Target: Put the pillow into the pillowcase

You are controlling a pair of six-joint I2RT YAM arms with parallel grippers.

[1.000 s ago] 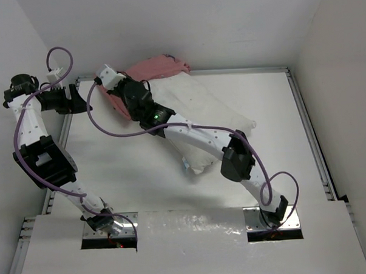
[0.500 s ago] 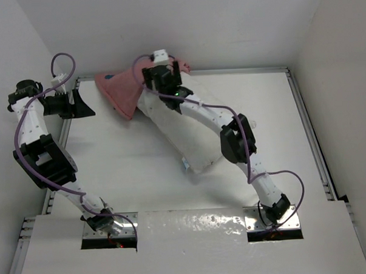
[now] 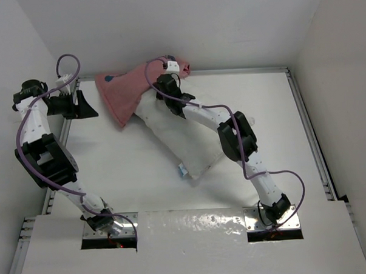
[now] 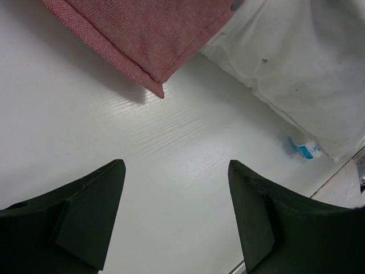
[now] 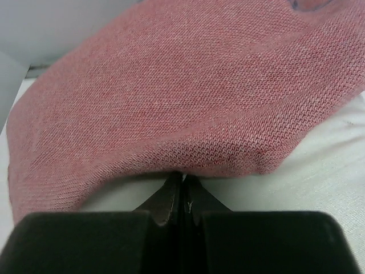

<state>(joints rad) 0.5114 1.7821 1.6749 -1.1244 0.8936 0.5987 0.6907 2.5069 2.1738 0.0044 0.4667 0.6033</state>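
The white pillow [image 3: 192,136] lies diagonally on the table, its blue tag [image 3: 182,170] at the near corner. Its far end meets the pinkish-red pillowcase [image 3: 123,94], which spreads toward the back left corner. My right gripper [image 3: 159,89] is at the seam between the two. In the right wrist view it [image 5: 183,177] is shut, tips pinching the hem of the pillowcase [image 5: 171,85] above the pillow [image 5: 319,165]. My left gripper [image 3: 87,108] hovers open at the left edge. The left wrist view shows it [image 4: 177,165] empty over bare table, short of the pillowcase corner [image 4: 142,34] and pillow [image 4: 296,74].
White walls close in the table on the left, back and right. A metal rail [image 3: 307,131] runs along the right side, and the arm bases [image 3: 108,228] sit at the near edge. A purple cable [image 3: 209,108] loops over the right arm above the pillow.
My right gripper swung from the pillowcase's left side to its right near the back wall, opened, then shut on the hem. The pillowcase now lies spread flatter. The left gripper shifted slightly.
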